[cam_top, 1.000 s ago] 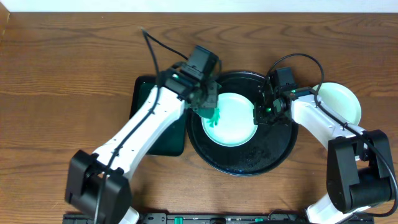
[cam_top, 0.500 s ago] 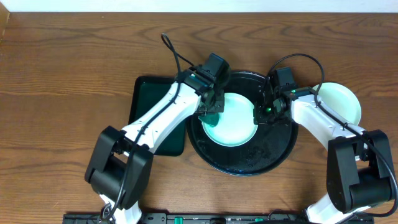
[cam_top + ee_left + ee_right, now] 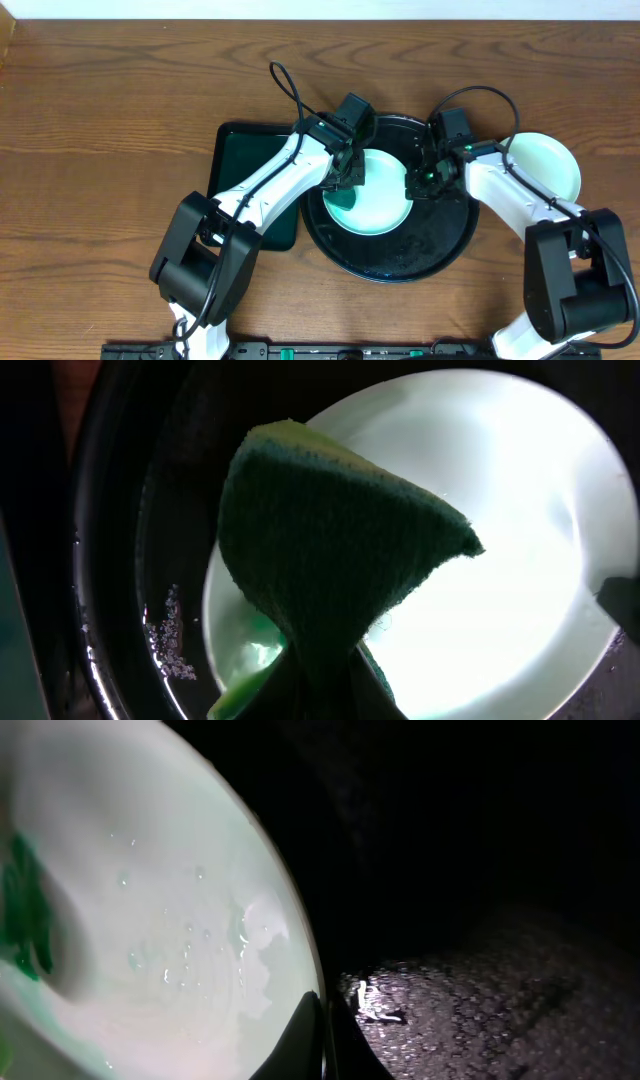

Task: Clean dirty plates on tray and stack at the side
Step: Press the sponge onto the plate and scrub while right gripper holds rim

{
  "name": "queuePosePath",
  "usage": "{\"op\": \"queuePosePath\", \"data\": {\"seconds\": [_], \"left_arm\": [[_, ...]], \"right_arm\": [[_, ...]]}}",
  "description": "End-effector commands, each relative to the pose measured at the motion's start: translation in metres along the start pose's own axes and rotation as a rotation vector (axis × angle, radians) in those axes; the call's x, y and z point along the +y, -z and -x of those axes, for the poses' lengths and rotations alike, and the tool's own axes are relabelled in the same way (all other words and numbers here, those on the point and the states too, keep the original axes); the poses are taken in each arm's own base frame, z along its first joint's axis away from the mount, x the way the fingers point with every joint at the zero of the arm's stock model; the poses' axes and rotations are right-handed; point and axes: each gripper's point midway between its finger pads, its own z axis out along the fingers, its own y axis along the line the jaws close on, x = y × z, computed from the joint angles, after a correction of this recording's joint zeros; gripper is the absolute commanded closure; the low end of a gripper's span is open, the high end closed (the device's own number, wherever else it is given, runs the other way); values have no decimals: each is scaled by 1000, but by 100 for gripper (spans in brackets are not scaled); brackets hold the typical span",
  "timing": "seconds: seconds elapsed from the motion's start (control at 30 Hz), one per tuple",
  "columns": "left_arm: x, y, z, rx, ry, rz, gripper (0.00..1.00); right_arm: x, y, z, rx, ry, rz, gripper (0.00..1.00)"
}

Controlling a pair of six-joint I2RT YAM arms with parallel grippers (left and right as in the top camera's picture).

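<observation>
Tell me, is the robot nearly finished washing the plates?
Partly. Done: a clean-looking side plate sits on the table right of the tray. In hand: the left gripper holds a green sponge over the tray plate while the right gripper pinches its rim. Left: finishing that plate and stacking it.

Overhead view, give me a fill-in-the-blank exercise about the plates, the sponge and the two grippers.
1. The left gripper holds a sponge coloured ___.
2. The plate under it sits in the round tray, which is coloured ___.
3. The right gripper is shut on that plate's ___.
4. The second plate rests on the table, which is made of ___.

Missing words: green; black; rim; wood.
</observation>
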Motion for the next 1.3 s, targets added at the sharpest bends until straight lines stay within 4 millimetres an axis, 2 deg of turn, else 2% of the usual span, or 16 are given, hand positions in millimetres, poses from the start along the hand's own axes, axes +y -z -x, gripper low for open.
{"op": "queuePosePath", "data": {"seconds": [0.0,0.63,1.27], "left_arm": [[-2,-3,2,-11,16,0,93],[13,-12,0,-33,34,60,93],[29,-48,-19,-21,45,69,93]], "right_arm": [[1,-1,-1,-12,9,-34,98],[-1,-1,-1,-16,15,-54,99],[3,-2,-2,-14,55,-52,99]]}}
